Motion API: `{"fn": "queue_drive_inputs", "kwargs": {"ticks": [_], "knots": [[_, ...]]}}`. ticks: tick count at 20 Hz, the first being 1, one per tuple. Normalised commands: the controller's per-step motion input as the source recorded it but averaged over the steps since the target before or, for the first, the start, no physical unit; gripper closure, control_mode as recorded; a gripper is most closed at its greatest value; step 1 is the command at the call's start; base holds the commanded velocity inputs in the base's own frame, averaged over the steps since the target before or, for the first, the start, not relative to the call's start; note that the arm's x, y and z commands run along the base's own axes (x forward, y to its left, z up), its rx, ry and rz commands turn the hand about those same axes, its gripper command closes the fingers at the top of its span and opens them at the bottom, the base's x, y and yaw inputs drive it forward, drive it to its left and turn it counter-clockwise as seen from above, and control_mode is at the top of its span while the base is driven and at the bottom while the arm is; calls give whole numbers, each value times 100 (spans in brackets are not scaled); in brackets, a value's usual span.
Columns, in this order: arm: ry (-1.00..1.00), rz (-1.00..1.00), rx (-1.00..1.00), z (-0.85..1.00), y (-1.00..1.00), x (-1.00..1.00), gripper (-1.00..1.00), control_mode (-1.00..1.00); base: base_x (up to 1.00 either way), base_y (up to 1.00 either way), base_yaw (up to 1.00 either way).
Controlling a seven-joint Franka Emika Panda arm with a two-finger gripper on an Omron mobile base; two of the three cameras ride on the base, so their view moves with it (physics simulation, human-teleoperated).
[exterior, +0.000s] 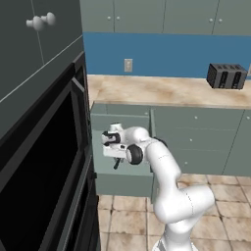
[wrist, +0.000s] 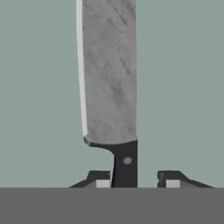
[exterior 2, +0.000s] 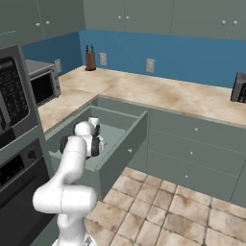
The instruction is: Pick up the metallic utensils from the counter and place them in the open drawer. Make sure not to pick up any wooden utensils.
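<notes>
The knife (wrist: 109, 87) has a broad, mottled silver blade and a black handle with one pale rivet. In the hand view it lies lengthwise along the view, blade pointing away and handle nearest, over the plain grey-green floor of the drawer (exterior 2: 122, 139); whether it rests on that floor cannot be told. The drawer is a shallow grey-green box with a flat front, pulled well out from the cabinets below the marbled countertop (exterior 2: 158, 93). It stands open, left of the shut drawer fronts, near the black oven.
</notes>
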Motion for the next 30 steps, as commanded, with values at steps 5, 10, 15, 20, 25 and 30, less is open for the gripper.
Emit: {"fn": "queue_drive_inputs", "kwargs": {"ticks": [5,10,15,20,25,30], "knots": [[5,0,2,-71,-95,-39,-100,-100,0,0,0],[-9,0,14,31,-50,-64,-100,-100,0,0,0],[-17,-3,13,100,-24,-97,-100,-100,0,0,0],[-17,-1,2,100,-31,-100,-100,-100,0,0,0],[-30,0,1,75,-30,-100,-100,-100,0,0,0],[-66,0,13,24,-11,-100,-100,-100,0,0,0]]}}
